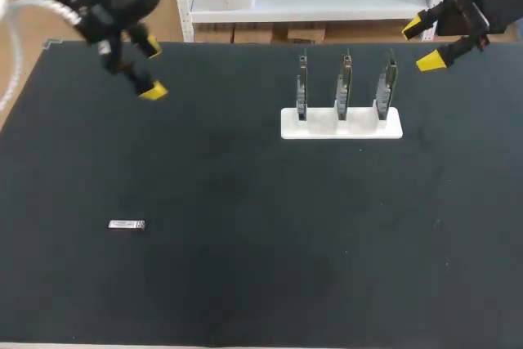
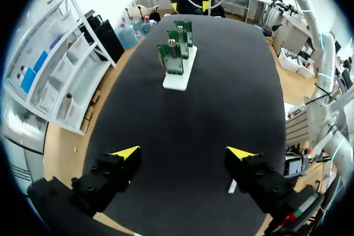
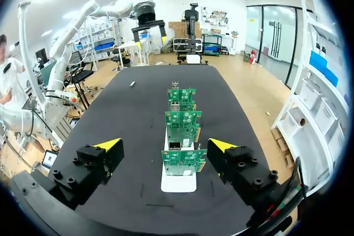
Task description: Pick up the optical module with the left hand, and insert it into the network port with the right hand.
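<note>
Table (image 1: pixel 245 284): black top, with a wide bare stretch between the white stand (image 1: pixel 341 124) and the optical module (image 1: pixel 127 224).
Optical module: lies flat, well apart from the stand, to its left and nearer the robot.
Left gripper (image 1: pixel 154 70): fingers spread, far left of the stand, over the far edge.
Right gripper (image 1: pixel 422 45): fingers spread, just beyond the stand's right end.
Circuit boards (image 1: pixel 343 86): three, upright in the stand. Network ports too small to make out.

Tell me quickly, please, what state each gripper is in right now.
Left gripper: open, holding nothing.
Right gripper: open, holding nothing.
</note>
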Robot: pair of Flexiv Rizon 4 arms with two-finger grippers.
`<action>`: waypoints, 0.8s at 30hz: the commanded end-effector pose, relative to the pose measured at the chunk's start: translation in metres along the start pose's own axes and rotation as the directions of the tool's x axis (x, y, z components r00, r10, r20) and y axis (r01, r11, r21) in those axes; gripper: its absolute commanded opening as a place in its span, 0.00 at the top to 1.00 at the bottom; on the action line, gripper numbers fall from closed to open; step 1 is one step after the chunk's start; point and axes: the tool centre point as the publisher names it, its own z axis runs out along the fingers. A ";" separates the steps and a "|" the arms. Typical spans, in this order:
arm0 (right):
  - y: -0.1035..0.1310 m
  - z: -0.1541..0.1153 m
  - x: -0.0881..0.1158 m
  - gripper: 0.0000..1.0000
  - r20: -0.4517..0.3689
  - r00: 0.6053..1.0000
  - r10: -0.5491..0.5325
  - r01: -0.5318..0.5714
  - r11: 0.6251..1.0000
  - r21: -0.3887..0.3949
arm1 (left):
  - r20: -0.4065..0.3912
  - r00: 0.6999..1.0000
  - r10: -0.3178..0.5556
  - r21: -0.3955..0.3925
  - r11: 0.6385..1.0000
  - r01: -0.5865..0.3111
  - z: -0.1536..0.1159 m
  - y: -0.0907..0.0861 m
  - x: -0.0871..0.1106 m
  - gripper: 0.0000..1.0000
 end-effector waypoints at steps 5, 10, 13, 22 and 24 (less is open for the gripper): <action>0.002 0.001 0.000 0.00 -0.002 1.000 0.000 0.000 1.000 0.005 | -0.050 0.998 -0.033 -0.024 0.999 0.032 -0.009 -0.048 0.070 0.00; 0.002 0.001 0.000 0.00 -0.002 1.000 0.000 0.000 1.000 0.005 | -0.137 0.989 -0.049 0.021 0.998 0.053 0.002 -0.061 0.093 0.00; 0.002 0.001 0.000 0.00 -0.002 1.000 0.000 0.000 1.000 0.005 | -0.168 0.985 -0.048 0.051 0.997 0.058 0.011 -0.070 0.102 0.00; 0.002 0.001 0.000 0.00 -0.002 1.000 0.000 0.000 1.000 0.005 | -0.193 0.981 -0.021 0.141 0.989 0.049 0.037 -0.093 0.115 0.00; 0.002 0.001 0.000 0.00 -0.002 1.000 0.000 0.000 1.000 0.005 | -0.217 0.976 -0.007 0.161 0.986 0.043 0.042 -0.099 0.118 0.00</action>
